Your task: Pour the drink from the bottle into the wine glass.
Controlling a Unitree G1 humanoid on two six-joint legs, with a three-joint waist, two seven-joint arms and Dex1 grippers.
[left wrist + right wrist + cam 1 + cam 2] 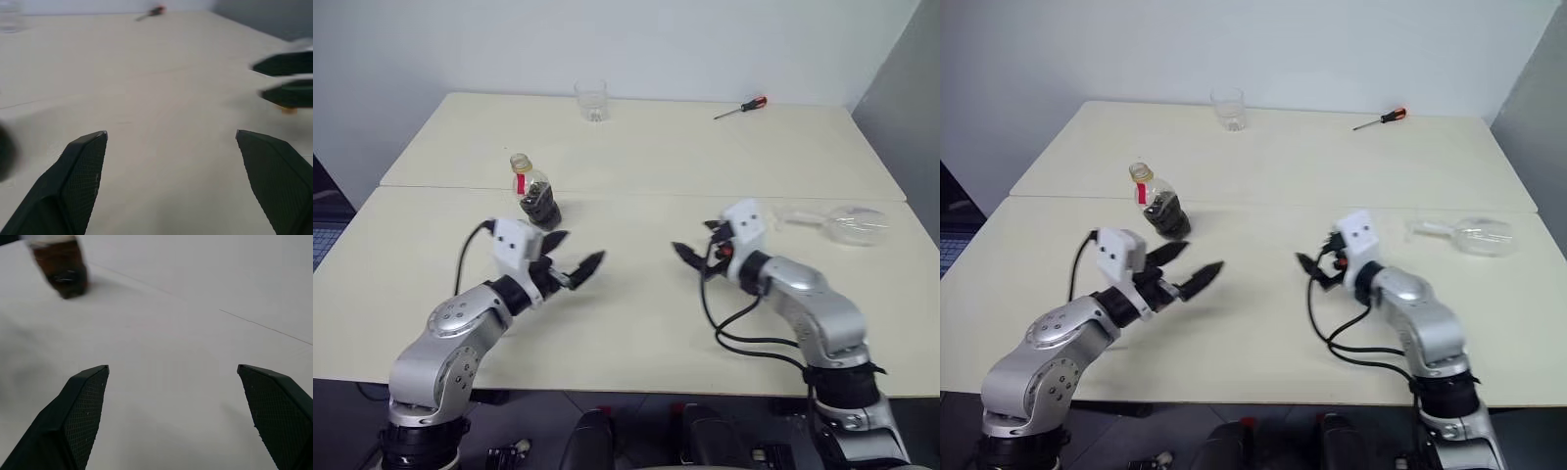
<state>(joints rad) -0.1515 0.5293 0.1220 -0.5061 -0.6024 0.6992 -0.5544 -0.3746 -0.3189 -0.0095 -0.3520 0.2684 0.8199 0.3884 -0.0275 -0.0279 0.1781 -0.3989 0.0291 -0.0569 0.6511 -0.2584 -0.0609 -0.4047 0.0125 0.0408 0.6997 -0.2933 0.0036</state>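
Observation:
The bottle (pixel 530 190) stands upright on the table's left half, with a yellowish top, a red label and the dark drink (pixel 538 208) in its lower body. The wine glass (pixel 847 224) lies on its side near the table's right edge, its stem toward the middle. My left gripper (pixel 579 250) hovers just in front of the bottle, open and empty, pointing toward the middle. My right gripper (pixel 691 243) faces it from the right, open and empty, a short way left of the wine glass. The right wrist view shows the bottle (pixel 60 267) beyond its fingers (pixel 80 406).
A short clear tumbler (pixel 592 100) stands at the table's far edge, and a red-handled screwdriver (pixel 744 107) lies to its right. A seam (pixel 636 193) runs across the table between two tops. A grey wall stands at the right.

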